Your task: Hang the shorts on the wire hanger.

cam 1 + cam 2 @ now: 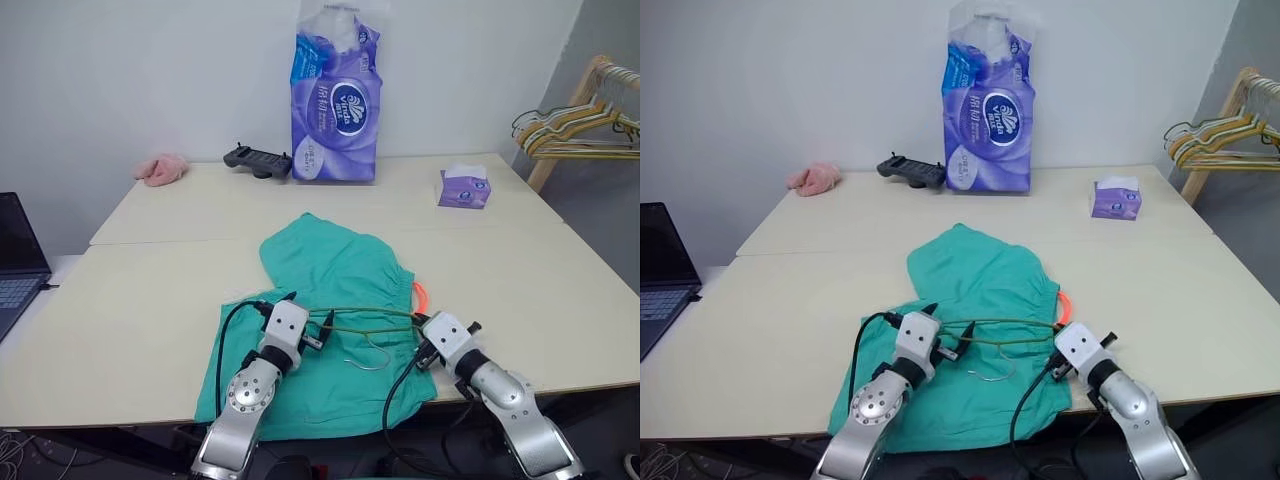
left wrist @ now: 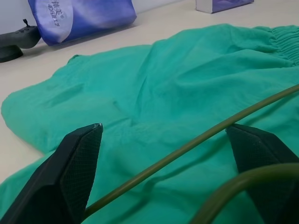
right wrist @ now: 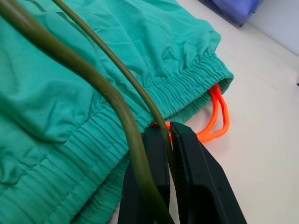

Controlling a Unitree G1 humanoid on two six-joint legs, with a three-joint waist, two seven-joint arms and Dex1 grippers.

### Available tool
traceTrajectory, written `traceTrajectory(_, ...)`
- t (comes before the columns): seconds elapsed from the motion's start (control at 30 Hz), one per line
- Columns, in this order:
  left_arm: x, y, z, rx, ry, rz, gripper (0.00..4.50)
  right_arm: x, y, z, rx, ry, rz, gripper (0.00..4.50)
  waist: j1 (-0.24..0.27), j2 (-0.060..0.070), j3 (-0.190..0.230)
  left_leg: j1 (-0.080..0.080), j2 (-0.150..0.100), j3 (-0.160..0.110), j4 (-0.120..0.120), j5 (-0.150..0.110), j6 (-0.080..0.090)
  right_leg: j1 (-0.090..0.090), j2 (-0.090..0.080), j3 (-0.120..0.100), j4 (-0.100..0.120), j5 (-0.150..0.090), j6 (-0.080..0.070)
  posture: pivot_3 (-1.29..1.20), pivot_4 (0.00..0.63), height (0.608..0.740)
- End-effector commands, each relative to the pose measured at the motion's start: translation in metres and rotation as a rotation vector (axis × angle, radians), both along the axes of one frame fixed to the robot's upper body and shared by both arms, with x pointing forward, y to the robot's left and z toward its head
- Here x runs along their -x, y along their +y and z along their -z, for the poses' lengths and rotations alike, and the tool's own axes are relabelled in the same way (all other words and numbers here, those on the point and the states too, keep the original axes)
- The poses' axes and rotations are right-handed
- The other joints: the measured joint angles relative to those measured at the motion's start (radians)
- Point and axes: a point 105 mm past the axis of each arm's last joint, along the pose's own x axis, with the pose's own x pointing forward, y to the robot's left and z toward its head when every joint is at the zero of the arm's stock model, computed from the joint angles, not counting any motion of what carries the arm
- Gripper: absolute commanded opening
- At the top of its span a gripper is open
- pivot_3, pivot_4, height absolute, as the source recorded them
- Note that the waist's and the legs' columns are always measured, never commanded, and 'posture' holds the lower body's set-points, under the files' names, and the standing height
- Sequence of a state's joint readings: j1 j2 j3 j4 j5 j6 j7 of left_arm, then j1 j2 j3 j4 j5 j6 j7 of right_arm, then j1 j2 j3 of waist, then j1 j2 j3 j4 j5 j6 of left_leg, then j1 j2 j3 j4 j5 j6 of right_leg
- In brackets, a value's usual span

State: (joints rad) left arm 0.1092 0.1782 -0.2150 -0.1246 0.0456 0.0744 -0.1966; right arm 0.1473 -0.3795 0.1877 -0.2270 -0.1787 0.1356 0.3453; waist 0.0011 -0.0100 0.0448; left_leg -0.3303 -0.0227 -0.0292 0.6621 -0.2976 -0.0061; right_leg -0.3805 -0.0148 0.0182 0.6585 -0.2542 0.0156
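Lying rumpled on the pale, smooth bench (image 1: 120, 330), the shorts (image 1: 335, 290) were soft teal-green cloth with a gathered elastic waistband and a bright orange drawstring (image 3: 216, 116) looping out at the waist. Across them lay the wire hanger (image 1: 368, 318), thin, dark olive metal, its hooked top curling toward the near edge. The right tool (image 3: 169, 135) had its ridged black fingers pressed together, pinching the hanger's wire at the waistband. The left tool (image 2: 166, 154) stood spread, the wire passing between its textured pads (image 2: 81, 154). A glossy purple plastic tissue pack (image 1: 336, 110) stood upright at the wall.
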Motion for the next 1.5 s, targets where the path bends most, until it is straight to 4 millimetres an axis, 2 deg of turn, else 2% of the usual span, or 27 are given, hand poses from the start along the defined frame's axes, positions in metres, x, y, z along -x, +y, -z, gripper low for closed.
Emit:
traceTrajectory(0.03,-0.128,0.028,-0.143,0.099,-0.277,-0.08,4.46,-0.068,-0.071,-0.109,0.313,-0.148,0.058,0.0,0.0,0.0,0.0,0.0,0.0,0.0,0.0,0.0,0.0,0.0,0.0,0.0,0.0,0.0,0.0,-0.06,0.0,0.74)
traceTrajectory(0.27,-0.126,0.026,-0.145,0.097,-0.288,-0.073,4.46,-0.068,-0.071,-0.109,0.313,-0.154,0.059,0.0,0.0,0.0,0.0,0.0,0.0,0.0,0.0,0.0,0.0,0.0,0.0,0.0,0.0,0.0,0.0,-0.06,0.0,0.74)
traceTrajectory(0.67,-0.125,0.032,-0.145,0.093,-0.29,-0.102,4.46,-0.07,-0.073,-0.11,0.312,-0.163,0.07,0.0,-0.001,0.001,0.002,0.0,0.0,0.0,-0.001,0.0,0.0,-0.001,-0.001,0.0,-0.001,-0.004,-0.006,-0.06,0.0,0.74)
traceTrajectory(0.9,-0.118,0.034,-0.136,0.093,-0.27,-0.122,4.46,-0.069,-0.07,-0.109,0.299,-0.164,0.071,0.0,-0.001,0.001,0.003,-0.001,0.0,0.0,-0.001,0.0,0.0,-0.002,-0.001,-0.001,-0.001,-0.005,-0.006,-0.07,0.0,0.74)
traceTrajectory(1.1,-0.116,0.032,-0.135,0.092,-0.268,-0.115,4.46,-0.069,-0.069,-0.108,0.302,-0.165,0.065,0.0,0.003,0.002,0.003,-0.003,0.0,-0.003,-0.002,-0.002,0.0,-0.004,-0.001,-0.002,-0.001,-0.007,-0.006,-0.07,0.0,0.74)
traceTrajectory(1.27,-0.116,0.034,-0.135,0.087,-0.268,-0.12,4.46,-0.069,-0.071,-0.109,0.305,-0.17,0.07,0.0,0.004,0.002,0.003,-0.013,0.0,-0.005,-0.002,-0.005,0.0,-0.009,-0.001,-0.004,0.0,-0.008,-0.001,-0.07,0.0,0.74)
traceTrajectory(1.43,-0.115,0.033,-0.133,0.085,-0.265,-0.116,4.46,-0.067,-0.071,-0.107,0.308,-0.168,0.064,0.0,0.01,0.002,0.003,-0.013,0.0,-0.008,-0.001,-0.005,0.0,-0.009,-0.001,-0.007,-0.001,-0.009,-0.002,-0.07,0.0,0.74)
traceTrajectory(1.47,-0.114,0.034,-0.131,0.085,-0.263,-0.116,4.46,-0.066,-0.07,-0.107,0.307,-0.169,0.063,0.0,0.01,-0.007,0.013,-0.013,0.0,-0.009,-0.001,-0.005,0.0,-0.009,-0.001,-0.008,-0.001,-0.009,-0.002,-0.07,0.08,0.74)
traceTrajectory(1.5,-0.113,0.034,-0.13,0.085,-0.261,-0.116,4.46,-0.066,-0.07,-0.107,0.307,-0.169,0.062,0.0,0.009,-0.005,0.023,-0.014,0.0,-0.01,-0.002,-0.006,0.0,-0.009,-0.001,-0.009,-0.002,-0.011,-0.004,-0.07,0.08,0.74)
